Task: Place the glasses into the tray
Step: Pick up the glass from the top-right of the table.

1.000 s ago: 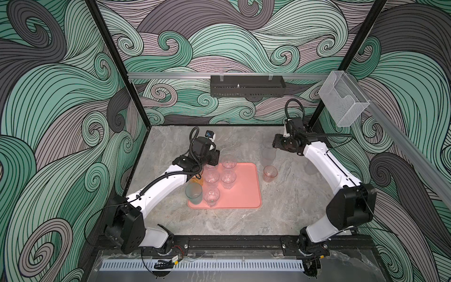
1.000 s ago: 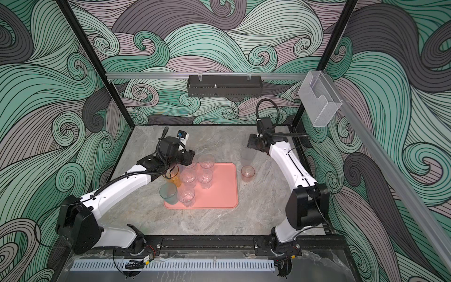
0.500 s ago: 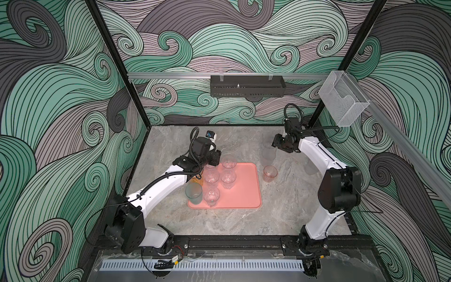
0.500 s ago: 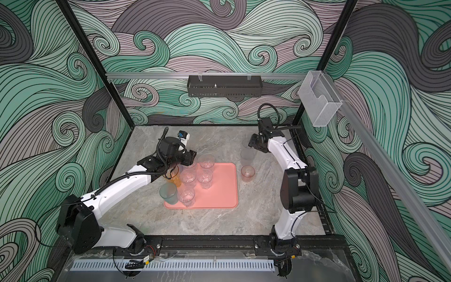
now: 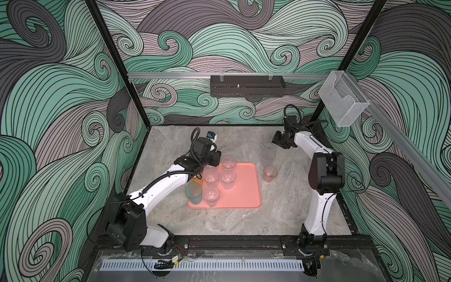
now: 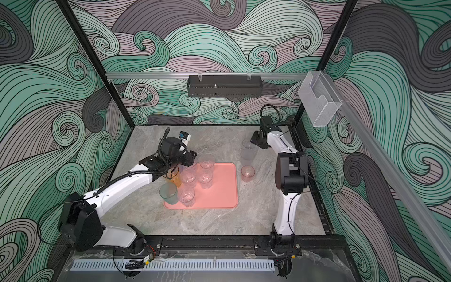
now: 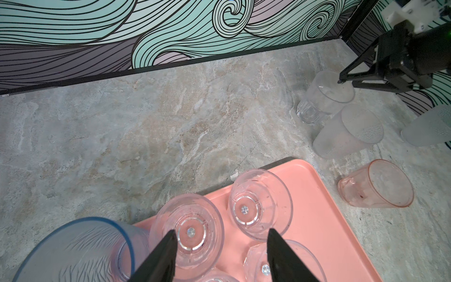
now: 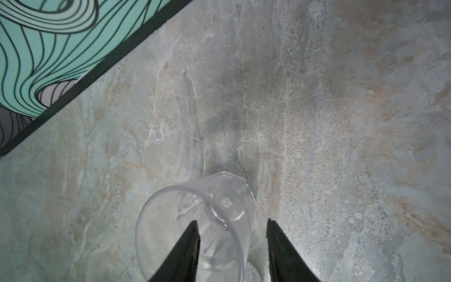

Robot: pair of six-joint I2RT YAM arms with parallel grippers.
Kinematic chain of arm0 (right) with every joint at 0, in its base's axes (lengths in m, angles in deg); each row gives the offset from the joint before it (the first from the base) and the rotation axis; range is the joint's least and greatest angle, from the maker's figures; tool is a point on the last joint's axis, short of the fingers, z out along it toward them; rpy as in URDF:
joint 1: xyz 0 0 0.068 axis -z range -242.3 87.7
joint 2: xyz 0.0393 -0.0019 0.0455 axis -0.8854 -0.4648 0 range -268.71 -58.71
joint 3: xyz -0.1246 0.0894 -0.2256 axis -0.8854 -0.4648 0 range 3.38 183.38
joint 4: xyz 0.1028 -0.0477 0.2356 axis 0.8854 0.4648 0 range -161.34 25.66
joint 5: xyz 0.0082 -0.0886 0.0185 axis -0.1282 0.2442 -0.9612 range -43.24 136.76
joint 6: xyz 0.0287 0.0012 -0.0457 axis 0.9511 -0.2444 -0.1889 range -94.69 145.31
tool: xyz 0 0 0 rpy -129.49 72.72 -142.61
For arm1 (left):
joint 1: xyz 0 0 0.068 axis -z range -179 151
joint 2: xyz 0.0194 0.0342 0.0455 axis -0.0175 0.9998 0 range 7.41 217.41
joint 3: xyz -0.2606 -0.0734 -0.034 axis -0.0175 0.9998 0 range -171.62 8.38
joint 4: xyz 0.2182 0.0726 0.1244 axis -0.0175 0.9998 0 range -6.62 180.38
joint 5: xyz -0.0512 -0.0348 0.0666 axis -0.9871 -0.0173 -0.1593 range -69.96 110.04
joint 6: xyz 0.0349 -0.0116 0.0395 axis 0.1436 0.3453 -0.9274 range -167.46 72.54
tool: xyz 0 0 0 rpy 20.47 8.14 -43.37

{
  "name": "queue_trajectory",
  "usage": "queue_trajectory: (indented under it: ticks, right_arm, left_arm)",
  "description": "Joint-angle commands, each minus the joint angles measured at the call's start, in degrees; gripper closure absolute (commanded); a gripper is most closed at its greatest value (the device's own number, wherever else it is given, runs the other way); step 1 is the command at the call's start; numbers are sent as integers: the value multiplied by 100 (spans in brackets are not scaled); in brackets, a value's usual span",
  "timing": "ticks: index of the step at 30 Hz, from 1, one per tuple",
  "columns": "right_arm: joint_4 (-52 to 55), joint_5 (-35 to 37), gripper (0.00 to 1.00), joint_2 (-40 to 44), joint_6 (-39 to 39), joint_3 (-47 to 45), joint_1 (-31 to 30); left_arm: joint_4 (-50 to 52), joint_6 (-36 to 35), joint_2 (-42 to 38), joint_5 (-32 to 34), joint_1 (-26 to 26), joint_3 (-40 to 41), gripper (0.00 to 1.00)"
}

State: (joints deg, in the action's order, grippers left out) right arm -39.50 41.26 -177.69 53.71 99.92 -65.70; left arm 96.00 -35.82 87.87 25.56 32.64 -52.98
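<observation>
**Right claw straddles a clear tumbler's wall at the far right**

The salmon tray [image 5: 244, 193] lies mid-table. It carries several clear goblets [image 5: 228, 179] on its left half and a teal tumbler [image 5: 194, 193] at its near-left corner. On the table to its right stand a pink tumbler [image 5: 270, 173], a frosted tumbler [image 5: 268, 155] beyond it, and farthest a clear tumbler [image 8: 219, 195]. The right gripper [image 8: 230, 221] is partly spread: one finger sits inside that tumbler, the other outside, clear of the wall. The left gripper [image 7: 220, 232] hangs spread and empty above a goblet [image 7: 188, 219] at the tray's far-left corner, beside a blue-grey tumbler [image 7: 73, 251].
</observation>
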Motion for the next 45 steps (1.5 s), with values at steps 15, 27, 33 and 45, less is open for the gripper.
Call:
queue_trajectory:
  ticks: [15, 27, 33, 45]
  right_arm:
    - [-105, 145, 97, 368, -222, -273, -27]
    - [151, 41, 100, 1137, -235, -38, -183]
    - [268, 37, 100, 2008, -263, -442, -619]
    - [1042, 503, 100, 4236, -473, -2333, -2497]
  left_arm:
    - [-128, 223, 22, -271, 18, -34, 40]
    - [-155, 212, -22, -200, 27, 19, 40]
    - [-106, 92, -113, -156, 27, -10, 40]
    - [623, 77, -989, -108, 27, 146, 40]
